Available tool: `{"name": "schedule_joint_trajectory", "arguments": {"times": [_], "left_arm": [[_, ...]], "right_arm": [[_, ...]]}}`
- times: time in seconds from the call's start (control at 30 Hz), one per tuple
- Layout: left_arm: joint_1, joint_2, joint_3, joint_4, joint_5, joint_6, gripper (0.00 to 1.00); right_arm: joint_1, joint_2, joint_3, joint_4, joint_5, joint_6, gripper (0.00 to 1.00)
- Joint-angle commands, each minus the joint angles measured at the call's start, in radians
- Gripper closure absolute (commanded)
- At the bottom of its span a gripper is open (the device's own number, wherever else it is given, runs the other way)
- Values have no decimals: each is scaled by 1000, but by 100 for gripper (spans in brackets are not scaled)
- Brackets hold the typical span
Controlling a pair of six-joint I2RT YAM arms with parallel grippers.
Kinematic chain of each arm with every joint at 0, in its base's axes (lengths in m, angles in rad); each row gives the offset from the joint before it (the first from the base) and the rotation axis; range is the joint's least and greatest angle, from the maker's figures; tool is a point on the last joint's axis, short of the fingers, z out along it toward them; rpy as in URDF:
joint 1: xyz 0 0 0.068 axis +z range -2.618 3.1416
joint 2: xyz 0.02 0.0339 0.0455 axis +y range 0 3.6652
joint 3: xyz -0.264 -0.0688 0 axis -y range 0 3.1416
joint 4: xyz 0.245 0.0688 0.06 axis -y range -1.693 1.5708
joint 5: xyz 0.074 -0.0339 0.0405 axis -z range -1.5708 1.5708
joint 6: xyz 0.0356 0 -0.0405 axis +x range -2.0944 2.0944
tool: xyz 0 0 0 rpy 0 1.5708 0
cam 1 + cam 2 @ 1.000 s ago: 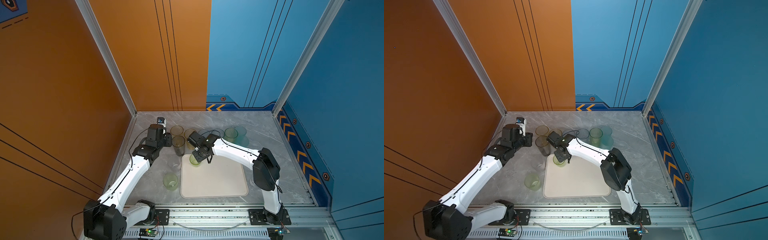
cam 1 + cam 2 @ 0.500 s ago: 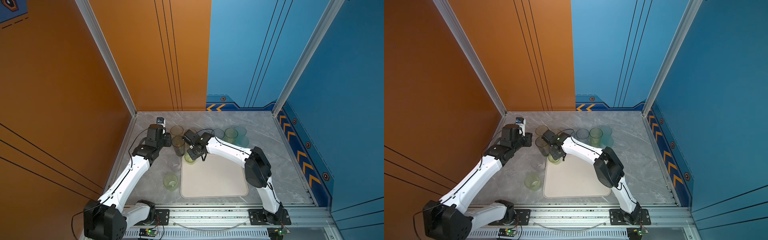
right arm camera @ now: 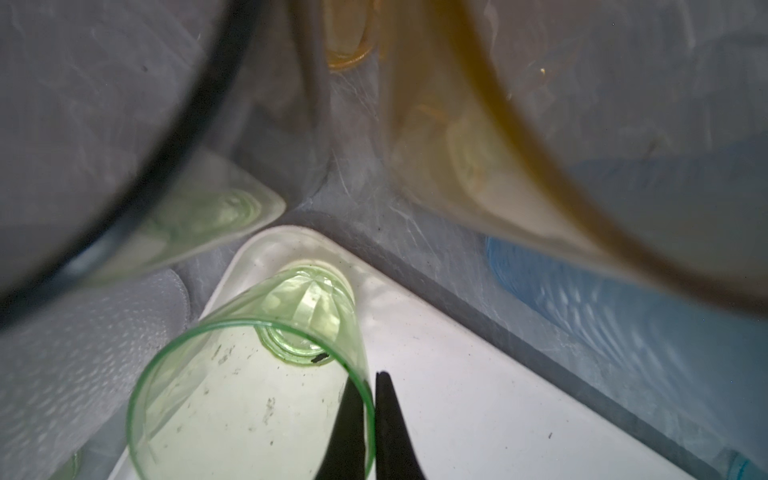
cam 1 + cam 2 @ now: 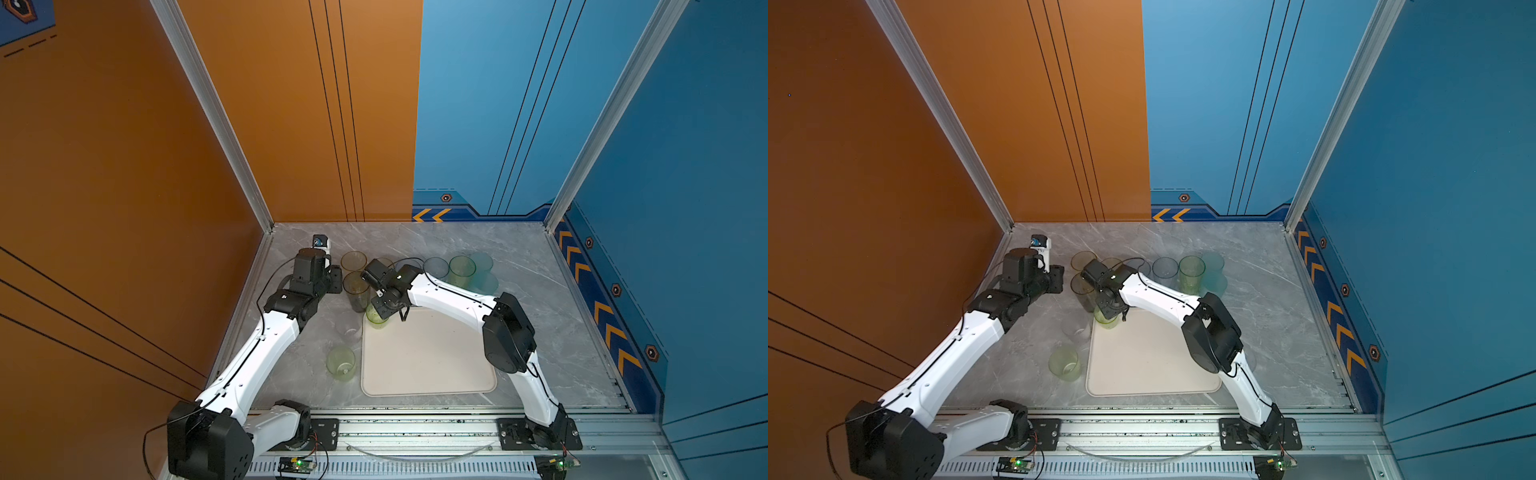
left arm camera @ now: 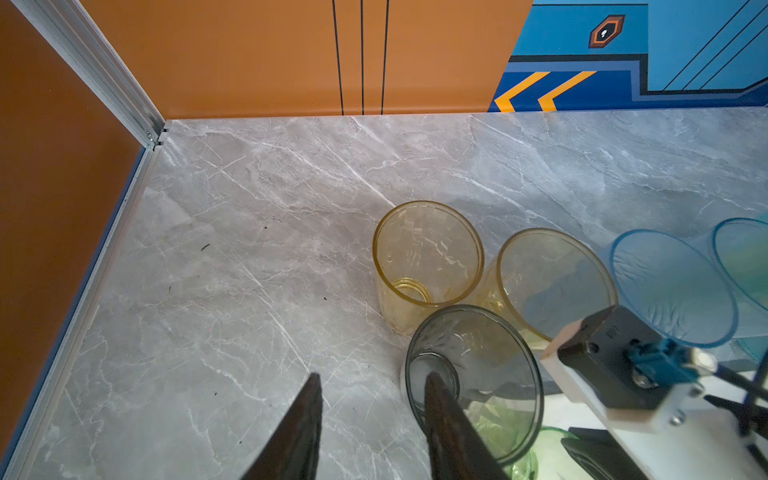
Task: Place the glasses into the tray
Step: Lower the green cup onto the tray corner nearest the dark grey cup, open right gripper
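The green glass (image 3: 249,374) stands at the far left corner of the tray (image 3: 478,395), bottom end down inside the low rim. The right end effector (image 3: 371,376) pinches its thin rim. One black finger is inside the glass and one is outside, with only the wall between them. The glass is round and see-through, with a star shape in its bottom. The tray is flat, smooth and cream-white, with round corners. Just beside it we see a clear glass (image 3: 83,353) with a bumpy skin.

The left end effector (image 5: 372,376) has its fingers partly apart and holds nothing. It hangs over the grey marble surface (image 5: 291,187), close to a smoky grey glass (image 5: 478,374). It does not touch it. Behind stand a yellow glass (image 5: 428,257) and a rippled blue glass (image 5: 673,286).
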Motion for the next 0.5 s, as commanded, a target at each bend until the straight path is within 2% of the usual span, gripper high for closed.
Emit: {"name": "schedule_joint_trajectory", "arguments": {"times": [0.0,0.23,0.47], "left_arm": [[9,-9,-6,-20,-8,-2,58],[9,-9,-5,-23,-6,-1,58],[9,-14,-5,-24,-6,-6,59]], "right_arm": [[5,25,24,-19,-14,-15,100],[2,35,28,-19,-16,-12,100],[-2,37,29,-19,-14,-10,94]]}}
